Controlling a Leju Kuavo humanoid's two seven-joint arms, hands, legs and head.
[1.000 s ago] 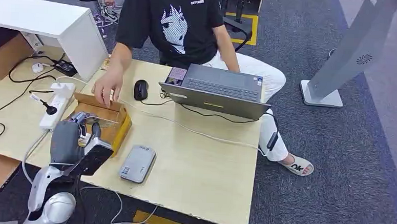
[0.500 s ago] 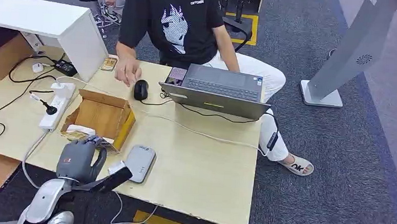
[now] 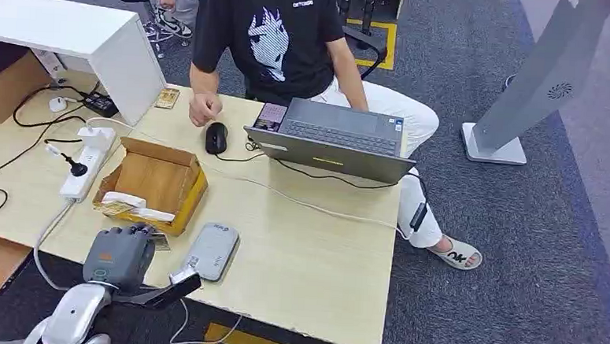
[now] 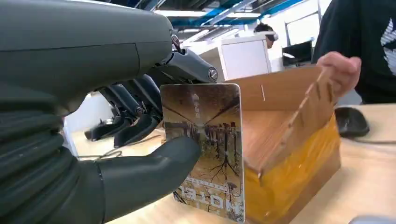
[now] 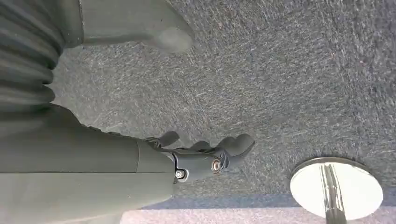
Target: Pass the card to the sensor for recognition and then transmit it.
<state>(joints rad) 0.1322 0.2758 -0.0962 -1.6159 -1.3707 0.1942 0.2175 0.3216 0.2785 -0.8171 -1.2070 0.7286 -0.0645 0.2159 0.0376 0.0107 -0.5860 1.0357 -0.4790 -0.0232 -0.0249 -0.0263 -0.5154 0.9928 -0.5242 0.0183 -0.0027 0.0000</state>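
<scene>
My left hand (image 3: 120, 257) hovers at the table's front edge, just in front of the open cardboard box (image 3: 153, 181). It pinches a brown picture card (image 4: 208, 149) upright between the thumb (image 4: 149, 170) and the dark fingers (image 4: 135, 107). In the left wrist view the box (image 4: 289, 135) is right behind the card. A flat grey sensor (image 3: 212, 251) lies on the table just right of this hand. My right hand (image 5: 154, 158) hangs over grey carpet, fingers apart and holding nothing.
A person in a black shirt sits across the table, with a hand (image 3: 203, 107) beside the black mouse (image 3: 216, 137). A grey laptop (image 3: 335, 134) and its cables lie on the table's far right, a white power strip (image 3: 86, 160) on the left. A round metal base (image 5: 336, 186) stands on the floor.
My left hand drew back from the box toward the table's front edge with the card. The person's hand left the box and moved over beside the mouse.
</scene>
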